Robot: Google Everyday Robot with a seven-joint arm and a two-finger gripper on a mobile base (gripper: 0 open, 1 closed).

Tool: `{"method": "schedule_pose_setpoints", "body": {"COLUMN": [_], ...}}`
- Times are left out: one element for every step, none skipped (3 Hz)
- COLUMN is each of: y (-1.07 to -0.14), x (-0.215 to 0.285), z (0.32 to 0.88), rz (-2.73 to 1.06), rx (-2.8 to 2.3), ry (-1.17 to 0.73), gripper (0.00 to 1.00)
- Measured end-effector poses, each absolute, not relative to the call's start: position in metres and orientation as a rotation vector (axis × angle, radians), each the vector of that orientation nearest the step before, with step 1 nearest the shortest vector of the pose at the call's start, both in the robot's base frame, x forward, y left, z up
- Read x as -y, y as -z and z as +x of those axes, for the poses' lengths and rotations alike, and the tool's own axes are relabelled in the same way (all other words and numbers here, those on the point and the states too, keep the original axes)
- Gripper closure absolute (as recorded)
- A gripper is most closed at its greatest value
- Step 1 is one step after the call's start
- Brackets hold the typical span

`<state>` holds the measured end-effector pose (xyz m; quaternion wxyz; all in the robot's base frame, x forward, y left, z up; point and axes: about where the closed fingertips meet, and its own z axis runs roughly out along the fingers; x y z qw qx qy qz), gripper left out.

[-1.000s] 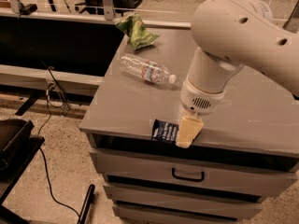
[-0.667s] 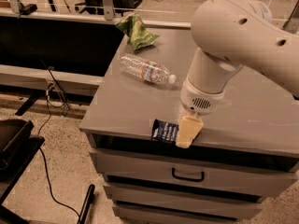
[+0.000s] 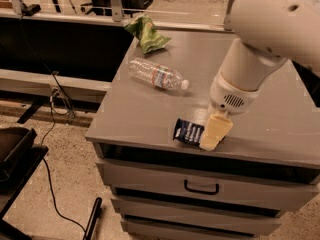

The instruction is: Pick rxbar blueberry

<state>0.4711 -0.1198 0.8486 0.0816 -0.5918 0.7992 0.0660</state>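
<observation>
At the front edge of the cabinet top: the rxbar blueberry is laid flat, its dark navy wrapper facing up
Wrapper writing: white lettering is seen, but no word can be read
Gripper: a cream tip is set down at the bar's right end, touching it, under the white arm
Gripper state: closed
Water bottle: laid on its side further back, well apart from the bar; a label with red and blue marks is wrapped around it, unreadable
Green snack bag: crumpled at the back left corner
Cabinet: grey, with a dark drawer handle
Change from a second ago: bar and gripper have shifted a little to the right; bottle and bag are found in the same places
</observation>
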Motion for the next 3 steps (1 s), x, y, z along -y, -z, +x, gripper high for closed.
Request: {"method": "schedule_pose_setpoints", "body": {"y": [-0.893, -0.936, -0.953], "x": [0.147, 0.158, 0.158], "z": [0.485, 0.497, 0.502], "rz": [-1.679, -1.695, -1.678], "rx": [-2.345, -2.259, -2.227], "ry": [-0.195, -0.209, -0.184], "gripper": [1.0, 1.0, 1.0]}}
